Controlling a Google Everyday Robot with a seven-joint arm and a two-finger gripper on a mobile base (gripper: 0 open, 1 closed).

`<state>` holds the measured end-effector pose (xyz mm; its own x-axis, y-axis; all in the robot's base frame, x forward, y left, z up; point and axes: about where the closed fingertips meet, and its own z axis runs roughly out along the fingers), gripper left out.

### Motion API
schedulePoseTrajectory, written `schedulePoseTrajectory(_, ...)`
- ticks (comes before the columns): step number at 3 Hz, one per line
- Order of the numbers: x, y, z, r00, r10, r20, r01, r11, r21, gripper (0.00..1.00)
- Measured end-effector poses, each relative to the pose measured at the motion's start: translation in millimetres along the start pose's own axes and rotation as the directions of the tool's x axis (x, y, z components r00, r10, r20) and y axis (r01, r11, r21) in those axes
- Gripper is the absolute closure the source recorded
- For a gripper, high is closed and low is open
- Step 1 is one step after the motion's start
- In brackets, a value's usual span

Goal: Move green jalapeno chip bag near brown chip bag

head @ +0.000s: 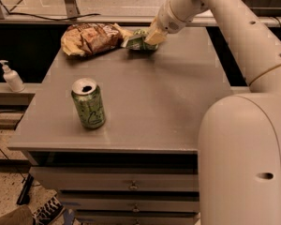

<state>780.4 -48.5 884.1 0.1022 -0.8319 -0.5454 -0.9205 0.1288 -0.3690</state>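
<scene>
A grey table [173,107] with a flat, matte top is shown. Positions are given with 12 o'clock at the far edge.

- At 11 o'clock, by the far left corner, the brown chip bag [91,37] is laid flat on the top.
- At 12 o'clock, just beside the brown bag's right end, the green jalapeno chip bag [136,43] is clamped by the gripper [152,35]. Whether this bag rests on the top cannot be determined.
- At 8 o'clock, near the front left, an opened green soda can [89,103] is stood upright, well apart from both bags.
</scene>
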Motion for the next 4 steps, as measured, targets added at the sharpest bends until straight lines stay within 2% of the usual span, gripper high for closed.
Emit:
schedulePoseTrajectory(1, -21.7, 10.4, 14.0, 0.998, 0.005, 0.067, -0.001, 0.9986, -0.052, 0.82)
schedulePoseTrajectory(2, -31.8, 16.6, 19.1, 0.995, 0.010, 0.102, -0.002, 0.9966, -0.083, 0.60)
schedulePoseTrajectory(4, -39.3, 23.5, 20.6, 0.991, 0.014, 0.130, 0.000, 0.9939, -0.110, 0.13)
